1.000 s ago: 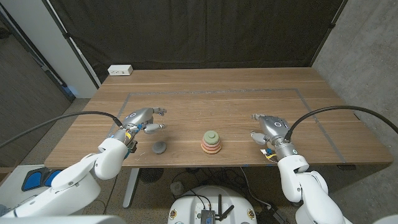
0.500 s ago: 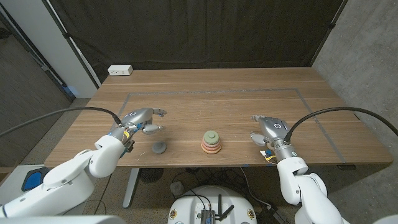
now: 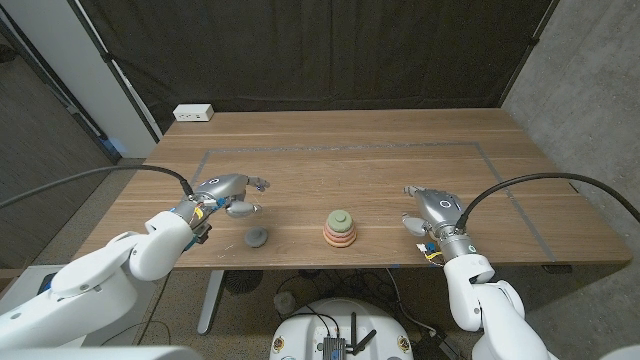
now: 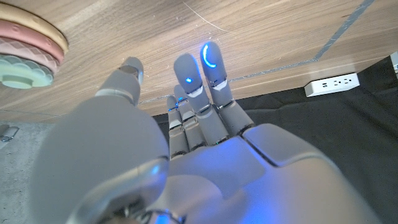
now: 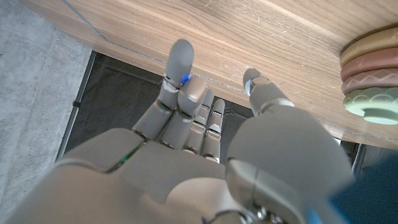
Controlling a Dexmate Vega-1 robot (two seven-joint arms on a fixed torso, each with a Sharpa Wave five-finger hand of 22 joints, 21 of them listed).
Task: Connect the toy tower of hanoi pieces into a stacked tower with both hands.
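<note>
Near the front edge of the wooden table (image 3: 340,160), at its middle, the partly built tower (image 3: 341,229) is seen: stacked rings in pink and tan tones with a pale green piece on top. To its left, well short of the stack, a loose grey piece (image 3: 257,237) is seen lying on the table, apart from everything else.

Over on the left, the left hand (image 3: 232,193) is held just behind that grey piece, beyond it from the table's front edge, and nothing is gripped by it; its fingers (image 4: 211,68) are stretched out and slightly apart, the thumb spread to one side. It is not touching the wood. From the left wrist view, the tower's scalloped rings (image 4: 25,46) are caught at the edge of the picture, beside the thumb.

On the right, the right hand (image 3: 432,208) is held well clear of the tower, fingers (image 5: 177,68) extended and parted, with nothing held. The same stack (image 5: 373,81) is picked up in the right wrist view, off beyond the thumb.

At the far left corner of the table, a white power strip (image 3: 193,113) is seen.
</note>
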